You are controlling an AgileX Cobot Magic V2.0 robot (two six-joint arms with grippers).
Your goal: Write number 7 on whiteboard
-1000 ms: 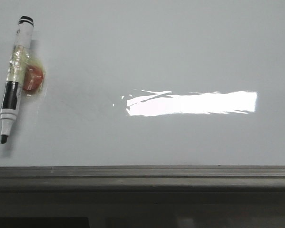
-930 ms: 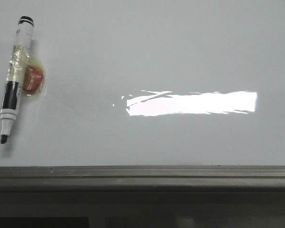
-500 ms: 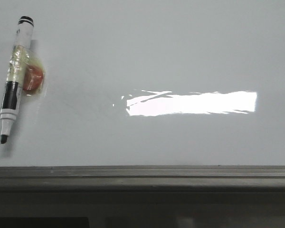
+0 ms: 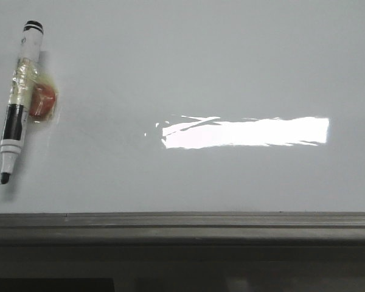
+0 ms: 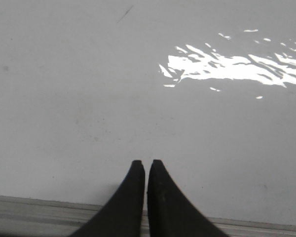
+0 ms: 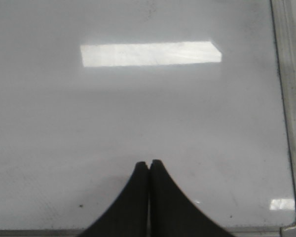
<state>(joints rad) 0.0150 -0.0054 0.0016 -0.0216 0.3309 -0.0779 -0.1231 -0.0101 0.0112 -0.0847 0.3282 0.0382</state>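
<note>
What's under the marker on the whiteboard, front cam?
A red-orange lump taped with clear wrap sits beside and partly under the marker, both lying on the whiteboard. How far the lump extends beneath the barrel is hidden. No 7 drawn yet.

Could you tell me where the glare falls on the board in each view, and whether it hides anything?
Front view: a bright horizontal glare bar sits mid-whiteboard, well clear of the marker. Left wrist view: the glare looks broken and rippled. Right wrist view: it is a clean rectangle. Inside each patch the surface is washed out; no writing shows outside them.
</note>
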